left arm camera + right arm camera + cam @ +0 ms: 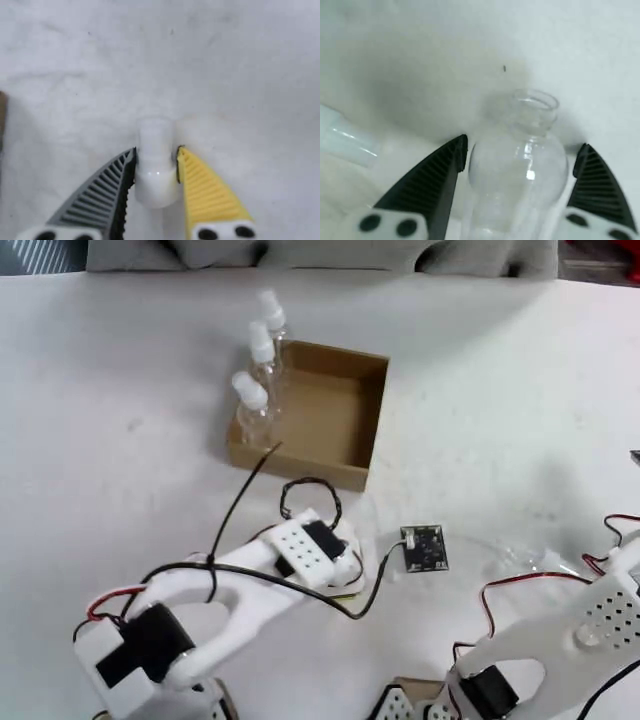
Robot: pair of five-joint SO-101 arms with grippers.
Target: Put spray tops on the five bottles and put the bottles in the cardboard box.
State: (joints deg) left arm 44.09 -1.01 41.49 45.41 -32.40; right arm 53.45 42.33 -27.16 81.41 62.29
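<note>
Gripping a white spray top [156,175] in the clenched left pincer [156,150], close to the tabletop [225,60], with the right pincer [524,142] around an open bottle [520,170]; cannot tell if squeezing. Could slip, go on crooked, or tip that bottle if pushed sideways. Counting: one held top, one open bottle, three topped bottles [251,405] at one cardboard box [300,465].

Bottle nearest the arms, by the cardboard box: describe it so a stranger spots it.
Start at the cardboard box mid-table. Three spray-topped bottles stand along its left wall. The wanted bottle is the one at the end closest to the arms.
</note>
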